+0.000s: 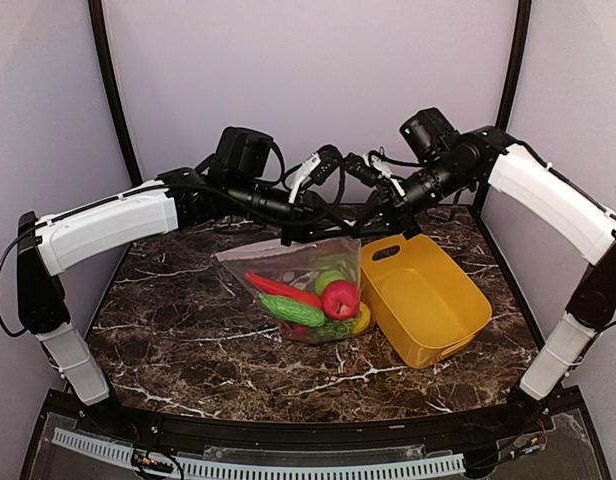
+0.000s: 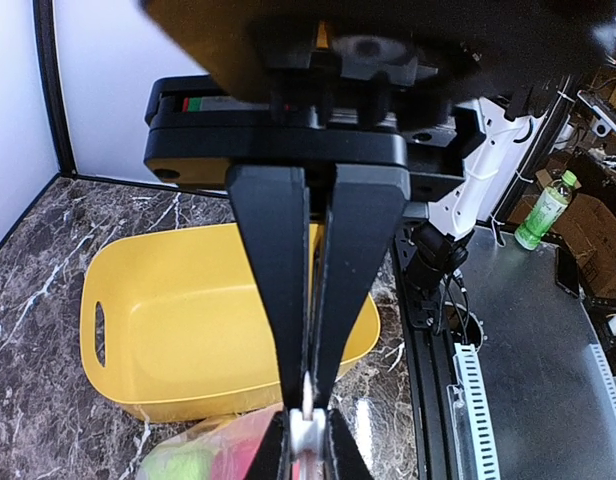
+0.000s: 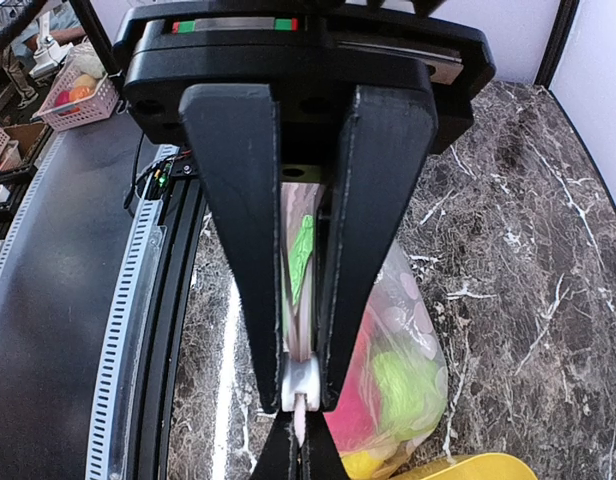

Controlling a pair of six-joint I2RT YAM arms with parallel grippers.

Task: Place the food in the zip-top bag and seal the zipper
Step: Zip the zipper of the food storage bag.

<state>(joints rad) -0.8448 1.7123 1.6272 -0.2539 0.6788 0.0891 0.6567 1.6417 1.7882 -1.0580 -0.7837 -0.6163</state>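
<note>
1. Since the food (image 1: 338, 298) already lies inside the zip-top bag (image 1: 288, 268), filling looks done and sealing is the step in hand.
2. The bag hangs upright near the middle of the desk (image 1: 188, 340), toward its near edge, with its bottom resting on the marble.
3. The left jaws and the right jaws are each pressed together on the zipper (image 3: 301, 425) along the mouth.
4. A yellow tub (image 1: 428, 295) sits just beside the bag, toward the right edge.
5. Next, I judge, one pinch should anchor while the other slides along the strip with steady pressure.
</note>
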